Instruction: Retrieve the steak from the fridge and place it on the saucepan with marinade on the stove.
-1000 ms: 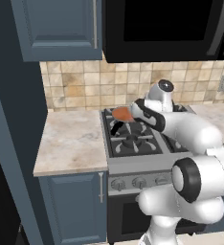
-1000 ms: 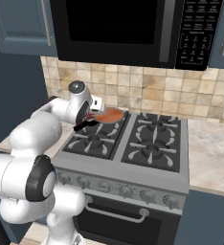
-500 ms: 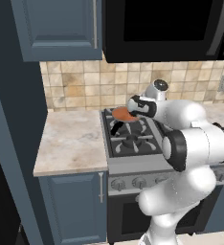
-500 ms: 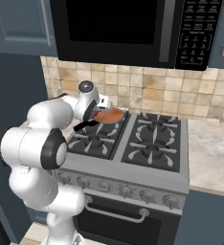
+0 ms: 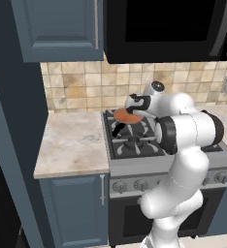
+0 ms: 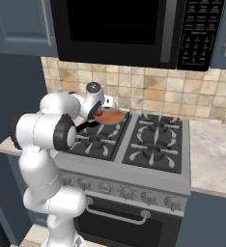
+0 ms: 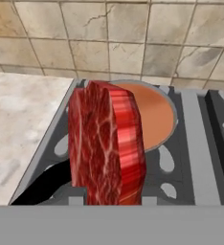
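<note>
Steak (image 7: pixel 106 143) held over saucepan (image 7: pixel 152 117), stove (image 7: pixel 195 143)

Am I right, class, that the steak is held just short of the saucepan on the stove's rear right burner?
Not quite. The saucepan sits on the stove's rear left burner, as the right base view shows. The steak is indeed held just short of it.

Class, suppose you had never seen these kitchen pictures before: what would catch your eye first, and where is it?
First, the steak, a marbled red slab standing on edge close before the hand camera, in front of the saucepan with marinade. Next, that pan's orange-brown liquid on the rear left burner of the stove, its black handle pointing forward. Then the white arm, bent over the stove with its gripper by the pan.
</note>
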Controlling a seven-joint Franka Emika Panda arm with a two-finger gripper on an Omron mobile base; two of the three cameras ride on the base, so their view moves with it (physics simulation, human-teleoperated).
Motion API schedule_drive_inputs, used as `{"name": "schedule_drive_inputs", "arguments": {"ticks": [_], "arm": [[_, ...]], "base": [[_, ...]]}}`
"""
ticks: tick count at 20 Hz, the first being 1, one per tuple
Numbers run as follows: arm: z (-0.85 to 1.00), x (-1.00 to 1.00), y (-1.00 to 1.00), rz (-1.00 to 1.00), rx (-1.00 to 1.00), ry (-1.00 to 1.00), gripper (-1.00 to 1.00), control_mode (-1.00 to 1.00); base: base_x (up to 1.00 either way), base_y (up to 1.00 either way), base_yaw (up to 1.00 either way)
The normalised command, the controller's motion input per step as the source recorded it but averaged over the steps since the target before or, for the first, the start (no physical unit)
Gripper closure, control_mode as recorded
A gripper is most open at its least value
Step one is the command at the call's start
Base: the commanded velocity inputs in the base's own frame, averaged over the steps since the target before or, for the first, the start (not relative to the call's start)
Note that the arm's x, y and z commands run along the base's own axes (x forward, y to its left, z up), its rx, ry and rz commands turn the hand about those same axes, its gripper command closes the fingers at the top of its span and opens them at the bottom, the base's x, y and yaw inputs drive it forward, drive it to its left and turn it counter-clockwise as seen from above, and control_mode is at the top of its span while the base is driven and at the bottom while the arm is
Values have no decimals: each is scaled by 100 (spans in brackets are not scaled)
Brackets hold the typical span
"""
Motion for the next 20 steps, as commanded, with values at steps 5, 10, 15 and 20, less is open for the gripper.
{"name": "schedule_drive_inputs", "arguments": {"ticks": [5,10,15,20], "arm": [[-30,47,-5,3,0,3,100,-100],[-26,40,0,1,0,1,100,-100],[-22,42,0,0,-2,0,100,-100],[-23,42,0,0,-4,0,100,-100]], "base": [[0,0,0],[0,0,0],[0,0,0],[0,0,0]]}}
